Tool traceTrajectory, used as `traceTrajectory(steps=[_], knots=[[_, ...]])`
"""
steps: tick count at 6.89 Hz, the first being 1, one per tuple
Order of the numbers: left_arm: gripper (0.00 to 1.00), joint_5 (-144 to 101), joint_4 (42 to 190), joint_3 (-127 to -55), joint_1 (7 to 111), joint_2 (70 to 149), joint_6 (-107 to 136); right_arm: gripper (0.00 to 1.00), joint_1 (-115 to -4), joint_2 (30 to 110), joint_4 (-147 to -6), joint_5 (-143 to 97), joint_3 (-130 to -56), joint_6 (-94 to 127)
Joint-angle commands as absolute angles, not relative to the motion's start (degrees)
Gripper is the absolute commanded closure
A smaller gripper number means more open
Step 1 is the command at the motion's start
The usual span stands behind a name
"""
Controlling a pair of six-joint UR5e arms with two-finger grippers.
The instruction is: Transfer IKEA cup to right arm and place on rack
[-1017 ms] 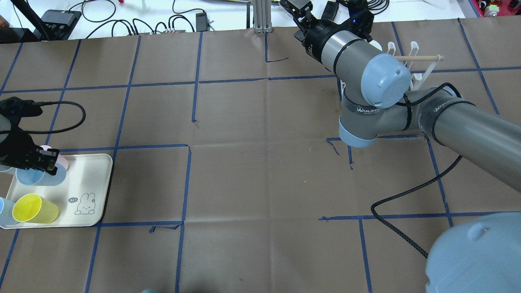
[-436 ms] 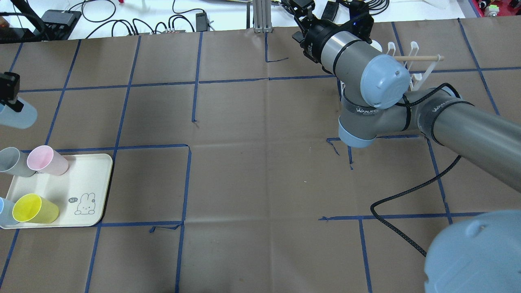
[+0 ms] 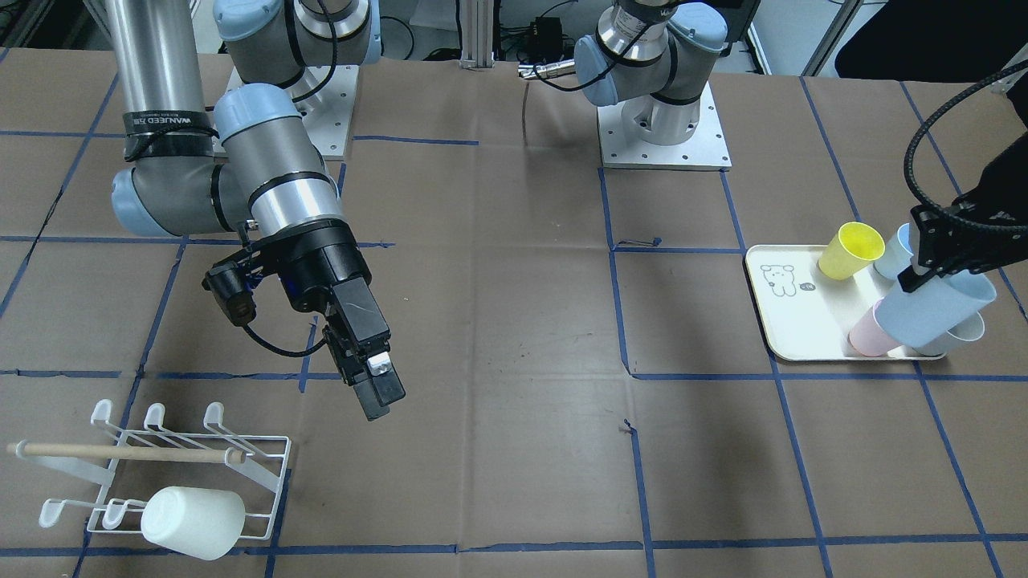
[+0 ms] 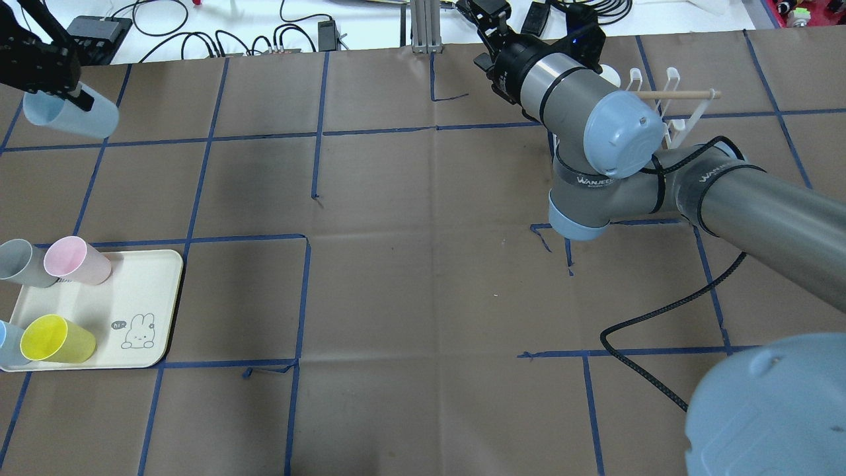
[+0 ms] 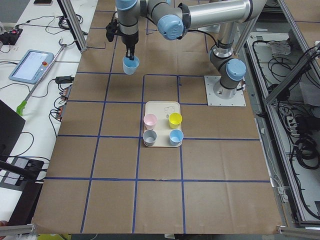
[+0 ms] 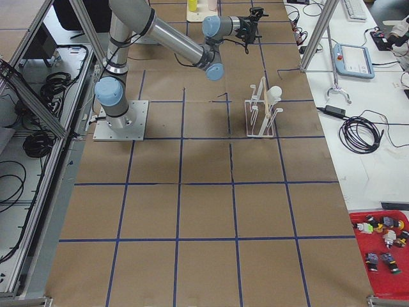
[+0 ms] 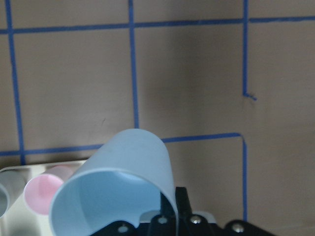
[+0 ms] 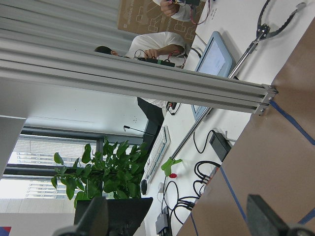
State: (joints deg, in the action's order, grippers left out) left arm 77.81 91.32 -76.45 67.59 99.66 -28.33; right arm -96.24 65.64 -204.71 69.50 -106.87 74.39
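Blue cup (image 4: 73, 118): up in the air and upright, well apart from the tray (image 4: 149, 277), over the table's left side.
Left gripper (image 4: 66, 89): clamped on the cup's rim — one finger inside.
Right gripper (image 3: 376, 389): fingers spread wide, nothing in them — hovering near the rack (image 3: 120, 452).
Rack: a white cup (image 3: 193, 522) sits on it.

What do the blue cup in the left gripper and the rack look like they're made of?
Blue cup: probably plastic with a matte finish, going by the thin even wall, flat pastel colour and soft sheen.
Rack: likely white-coated metal wire, going by the thin bent rods with looped tips. Its handle looks like bare light wood, a plain dowel.
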Motion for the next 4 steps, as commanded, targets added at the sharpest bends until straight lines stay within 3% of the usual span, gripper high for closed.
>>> traceTrajectory(steps=[1, 4], knots=[[1.0, 65.4, 81.5, -82.2, 69.2, 97.6, -33.9, 0.0, -96.2, 64.2, -206.0, 69.3, -106.4, 74.4], [1.0, 49.3, 56.9, -100.7, 69.2, 91.9, -36.4, 0.0, -96.3, 65.8, -206.1, 69.4, -108.4, 82.1]])
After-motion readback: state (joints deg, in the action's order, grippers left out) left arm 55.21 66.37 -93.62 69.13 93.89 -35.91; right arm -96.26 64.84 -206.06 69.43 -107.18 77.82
